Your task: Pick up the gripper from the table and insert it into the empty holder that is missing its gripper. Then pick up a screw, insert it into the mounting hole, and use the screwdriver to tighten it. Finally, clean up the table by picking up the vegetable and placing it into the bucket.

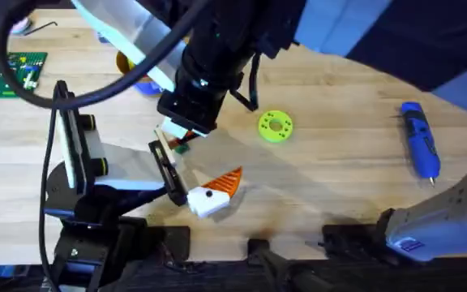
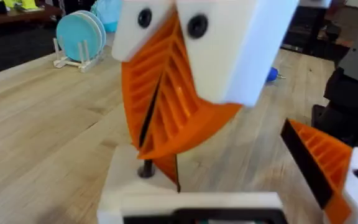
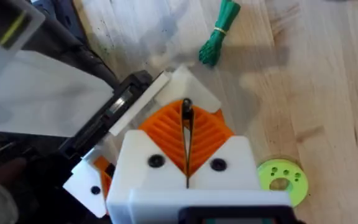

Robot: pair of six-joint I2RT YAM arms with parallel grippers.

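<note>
Pale plank-grained bench (image 1: pixel 339 186) carries a blue pen-shaped screwdriver (image 1: pixel 419 139) off to the right, apart. Right tool (image 3: pixel 186 163) pinches its ribbed orange pads together; left tool (image 2: pixel 244 162) gapes wide.

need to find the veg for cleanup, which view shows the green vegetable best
The right wrist view: the vegetable lies whole and unblocked on the table. In the overhead view, just a green bit peeks from under the right arm. The left wrist view gives nothing clear of it.
</note>
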